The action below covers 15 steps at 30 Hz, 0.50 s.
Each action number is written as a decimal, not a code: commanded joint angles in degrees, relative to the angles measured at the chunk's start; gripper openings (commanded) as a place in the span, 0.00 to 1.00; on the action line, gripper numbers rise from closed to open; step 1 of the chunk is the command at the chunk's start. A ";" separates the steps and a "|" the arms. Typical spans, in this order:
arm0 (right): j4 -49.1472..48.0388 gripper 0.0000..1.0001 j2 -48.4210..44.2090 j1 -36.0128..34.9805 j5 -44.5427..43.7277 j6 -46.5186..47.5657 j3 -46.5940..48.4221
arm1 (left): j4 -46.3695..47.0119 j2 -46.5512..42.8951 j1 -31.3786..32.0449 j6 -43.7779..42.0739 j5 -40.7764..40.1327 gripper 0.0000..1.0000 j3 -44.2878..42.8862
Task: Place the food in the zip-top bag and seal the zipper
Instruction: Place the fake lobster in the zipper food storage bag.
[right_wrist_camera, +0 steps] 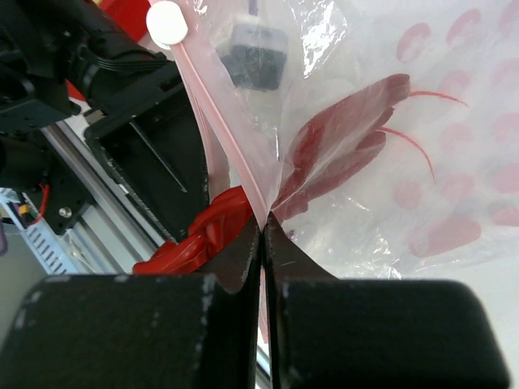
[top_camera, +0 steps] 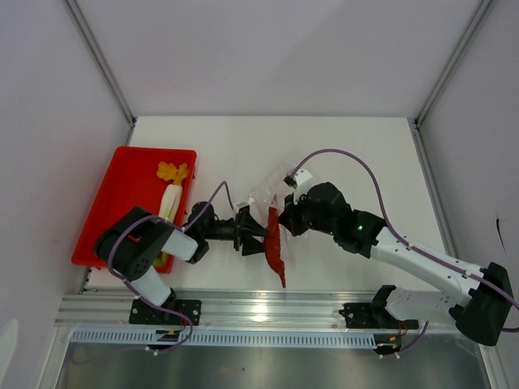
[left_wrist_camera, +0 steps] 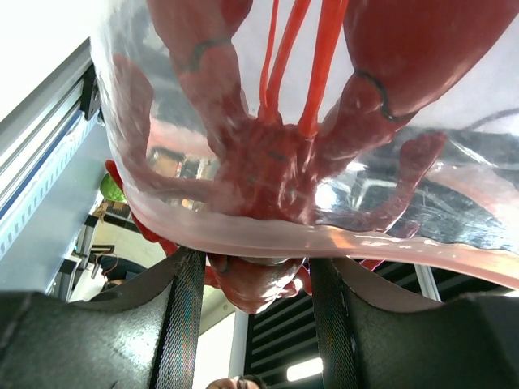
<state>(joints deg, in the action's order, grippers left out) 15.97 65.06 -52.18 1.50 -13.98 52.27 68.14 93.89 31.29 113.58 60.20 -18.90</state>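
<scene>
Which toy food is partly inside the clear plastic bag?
The red toy lobster, claws inside the clear dotted bag; the white radish and yellow-orange piece lie in the red tray.

A red tray [top_camera: 113, 198] lies on the white table [top_camera: 349, 150], to the left of the left jaws and a little beyond them. The table runs on beyond the right jaws. Nearer than both jaws runs a silver metal rail [top_camera: 268, 304], a grey slotted strip [top_camera: 259, 335] just beside it. Pale walls [top_camera: 49, 105] stand at either side.
</scene>
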 commanded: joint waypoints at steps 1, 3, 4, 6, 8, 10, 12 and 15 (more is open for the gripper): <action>-1.47 0.00 -2.48 -0.38 0.70 -1.40 -0.24 | 16.60 -0.63 0.44 9.38 -0.62 0.00 -0.44; -1.03 0.00 -2.57 -0.38 0.70 -1.32 0.02 | 15.10 -1.07 0.44 8.33 -1.05 0.01 -0.62; -0.76 0.00 -2.65 -0.38 0.70 -1.23 0.02 | 14.05 -1.16 0.44 8.15 -1.23 0.00 -0.36; -0.59 0.00 -2.92 -0.38 0.53 -1.31 0.11 | 14.12 -1.95 0.44 8.06 -3.24 0.11 0.43; -0.06 0.00 -3.09 -0.38 0.26 -1.32 0.29 | 11.69 -3.44 0.35 6.58 -4.31 0.25 0.62; 0.47 0.00 -2.83 -0.38 0.00 -1.58 0.64 | 4.07 -7.11 0.35 2.55 -4.57 0.37 0.35; 1.52 0.00 -1.96 -0.38 0.00 -1.75 1.69 | -1.75 -9.85 0.35 -0.19 -4.31 0.43 -0.70; 2.66 0.00 -1.16 -0.29 0.08 -2.63 3.01 | -9.67 -14.51 0.44 -3.62 -5.18 0.57 -1.14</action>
<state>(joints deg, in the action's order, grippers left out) 17.30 63.46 -52.18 1.83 -15.35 52.36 63.18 84.23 31.38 112.62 56.66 -18.33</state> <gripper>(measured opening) 0.006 0.552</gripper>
